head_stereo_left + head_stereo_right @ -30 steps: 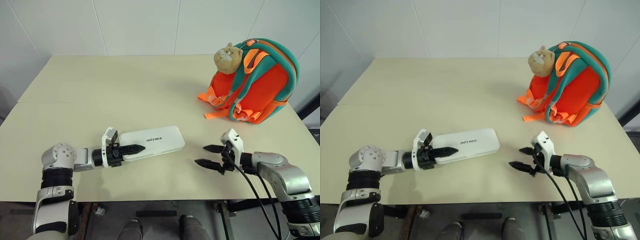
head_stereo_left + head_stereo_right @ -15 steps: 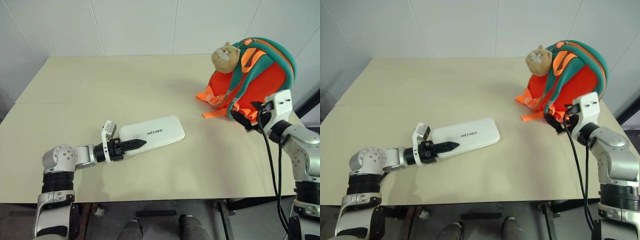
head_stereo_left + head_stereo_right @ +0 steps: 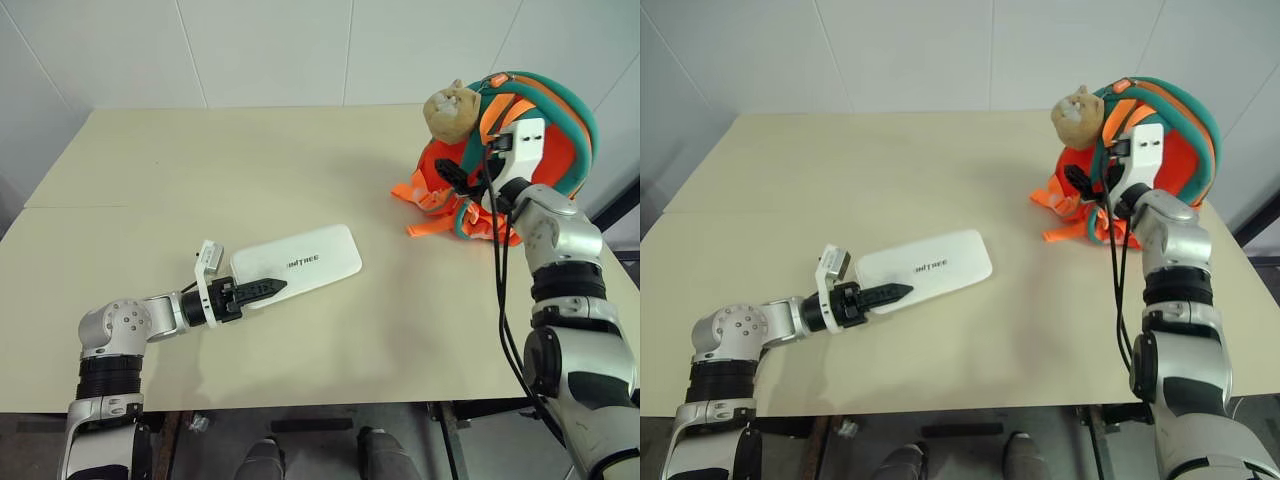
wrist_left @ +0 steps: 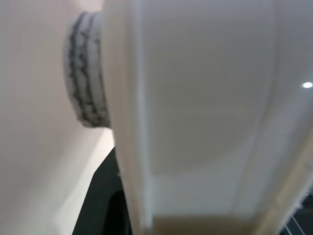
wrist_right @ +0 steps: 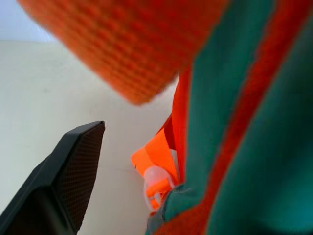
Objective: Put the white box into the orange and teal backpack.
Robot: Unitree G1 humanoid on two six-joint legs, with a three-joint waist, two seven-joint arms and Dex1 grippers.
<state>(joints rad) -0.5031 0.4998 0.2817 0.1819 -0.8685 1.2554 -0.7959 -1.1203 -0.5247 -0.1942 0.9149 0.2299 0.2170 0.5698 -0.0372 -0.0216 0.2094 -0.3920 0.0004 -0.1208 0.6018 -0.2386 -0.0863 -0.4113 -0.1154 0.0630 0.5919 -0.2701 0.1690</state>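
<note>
While the left gripper (image 3: 262, 290) is pinching the near end of the white box (image 3: 298, 265), lower left of centre, the box's long axis is pointing right and up toward the orange and teal backpack (image 3: 545, 150). The right gripper (image 3: 452, 180), jaws spread wide and empty, is hovering against the backpack's straps at upper right.

We saw a pale beige table (image 3: 200, 170) with a seam across its left part. On it lay a white box (image 3: 300, 263), perhaps partly lifted, and an orange and teal backpack (image 3: 530, 150) stood at the far right.

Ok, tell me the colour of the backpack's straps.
Teal, with orange webbing; the backpack shows them best in the left eye view.
</note>
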